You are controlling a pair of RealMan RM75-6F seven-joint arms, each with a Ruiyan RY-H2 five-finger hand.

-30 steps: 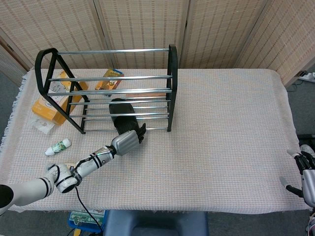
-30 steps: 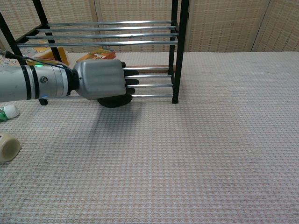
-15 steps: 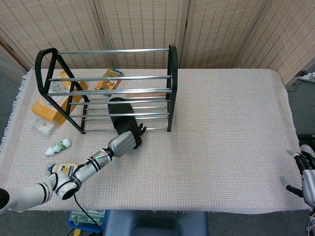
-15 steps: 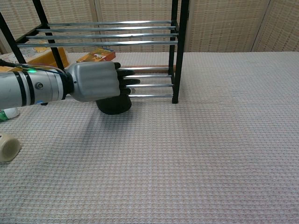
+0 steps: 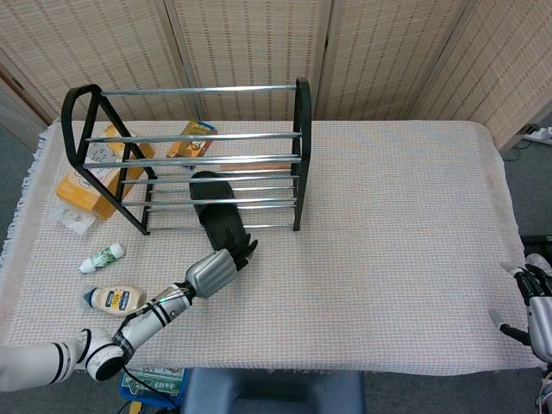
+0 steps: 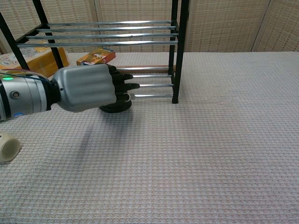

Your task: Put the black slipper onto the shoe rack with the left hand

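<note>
I had the left hand (image 5: 216,268) just near of the shoe rack (image 5: 185,155), its fingers (image 6: 122,86) stretched out toward the rack's bottom rails w/ nothing between them. In the head view the fingertips sat right at the near end of the black slipper (image 5: 217,214); whether they touched it or only hung over it, I couldn't tell. The chest view was no help there, since the hand (image 6: 88,87) covered most of the slipper (image 6: 117,108) and only a dark sliver showed below it.

The slipper lay on the rack's lowest rails, lengthwise far-to-near, its near end poking out past the front rail over the tablecloth (image 5: 388,224).

The right hand (image 5: 539,315) sat at the far right edge of the head view, near the table's near-right corner, well apart from everything (mostly cut off by the frame, so I couldn't tell how its fingers lay).

Other bits: an orange box (image 5: 90,177) behind the rack's left end, a smaller printed box (image 5: 191,138) behind its middle, a small green-and-white bottle (image 5: 103,257) on the cloth left of the arm, and a yellow-label bottle (image 5: 114,298) lying just beside the forearm, its base at the left edge of the chest view.
</note>
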